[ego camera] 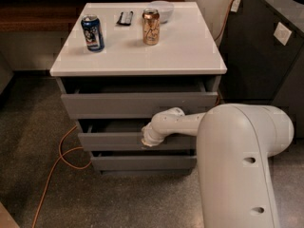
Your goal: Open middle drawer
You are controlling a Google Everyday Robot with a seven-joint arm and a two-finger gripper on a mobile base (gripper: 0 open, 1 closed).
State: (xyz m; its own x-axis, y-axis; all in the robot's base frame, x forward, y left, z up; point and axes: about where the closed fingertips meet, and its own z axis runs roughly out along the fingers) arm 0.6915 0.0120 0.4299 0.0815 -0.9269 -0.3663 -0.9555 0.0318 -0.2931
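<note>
The grey cabinet has three drawers under a white top (180, 56). The middle drawer (109, 140) is a flat grey handle-less front, pulled out a little with a dark gap above it. The top drawer (133, 104) stands out slightly further. My gripper (148, 137) reaches from the big white arm (237, 165) at the right and sits at the upper edge of the middle drawer's front, right of centre. Its tips are hidden by the wrist.
On the white top stand a blue can (92, 33), a gold can (151, 26), a small black-and-silver packet (125, 18) and a white bowl (162, 8). An orange cable (61, 156) loops on the floor at the left. A dark cabinet (266, 56) stands at the right.
</note>
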